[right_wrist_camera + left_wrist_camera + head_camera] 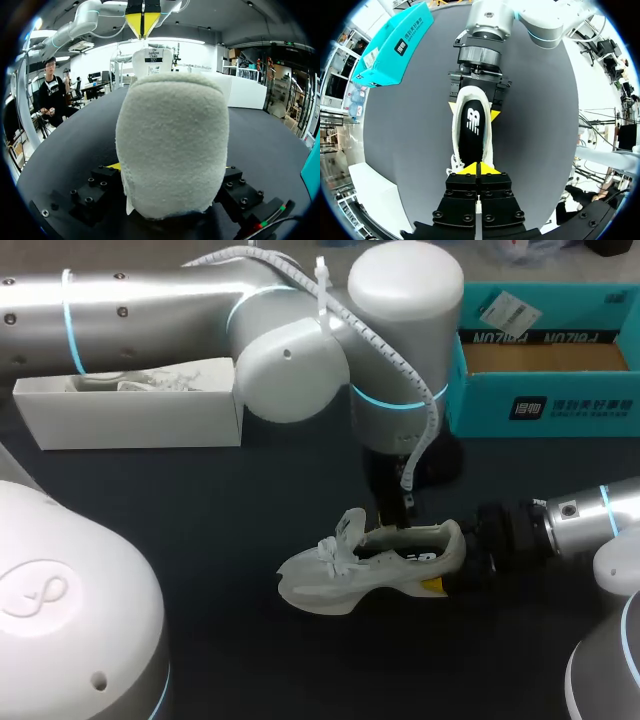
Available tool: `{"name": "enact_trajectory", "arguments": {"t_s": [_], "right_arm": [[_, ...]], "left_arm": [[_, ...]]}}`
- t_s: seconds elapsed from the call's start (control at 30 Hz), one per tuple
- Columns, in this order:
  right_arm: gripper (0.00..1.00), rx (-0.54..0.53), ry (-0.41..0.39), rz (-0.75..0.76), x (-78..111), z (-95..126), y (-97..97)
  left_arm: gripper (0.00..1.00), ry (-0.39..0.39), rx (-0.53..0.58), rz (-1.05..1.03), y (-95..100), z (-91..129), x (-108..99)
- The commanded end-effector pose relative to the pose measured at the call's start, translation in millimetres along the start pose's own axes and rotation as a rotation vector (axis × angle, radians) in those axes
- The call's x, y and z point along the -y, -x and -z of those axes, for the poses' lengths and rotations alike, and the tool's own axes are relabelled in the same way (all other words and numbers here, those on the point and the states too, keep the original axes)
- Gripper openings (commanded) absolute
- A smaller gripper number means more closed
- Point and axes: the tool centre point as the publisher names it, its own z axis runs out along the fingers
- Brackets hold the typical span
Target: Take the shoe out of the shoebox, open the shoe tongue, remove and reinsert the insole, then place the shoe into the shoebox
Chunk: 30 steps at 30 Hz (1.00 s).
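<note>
A white shoe (pixel 350 575) lies on the dark table with its toe to the left. My right gripper (pixel 440 562) comes in from the right, shut on the heel (pixel 172 145), with a yellow tip on either side of it (pixel 454 106). My left arm reaches over from the left and its gripper (pixel 479 169) points straight down over the shoe's opening. Its yellow tips are shut above the shoe. The black insole (pixel 472 127) shows inside the shoe. The teal shoebox (pixel 545 350) stands open at the back right.
A white box part (pixel 130 415) with crumpled paper in it lies at the back left. The left arm's thick elbow (pixel 300 350) hangs over the table's middle back. Bare dark table surrounds the shoe in front and to the left.
</note>
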Motion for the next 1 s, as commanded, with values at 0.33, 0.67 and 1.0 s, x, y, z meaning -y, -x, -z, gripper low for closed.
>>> {"name": "enact_trajectory", "arguments": {"t_s": [0.33, 0.67, 1.0], "right_arm": [[0.00, 0.002, -0.003, 0.001, -0.2, -1, -0.3], [0.00, 0.002, -0.003, 0.001, -0.2, -1, -0.3], [0.00, 0.002, -0.003, 0.001, -0.2, -1, -0.3]], "left_arm": [[0.00, -0.002, 0.014, -0.021, 3.4, -15, 10], [0.00, -0.047, 0.036, -0.034, 6.1, -25, 13], [0.00, -0.082, 0.051, -0.072, 5.4, -51, 28]]}}
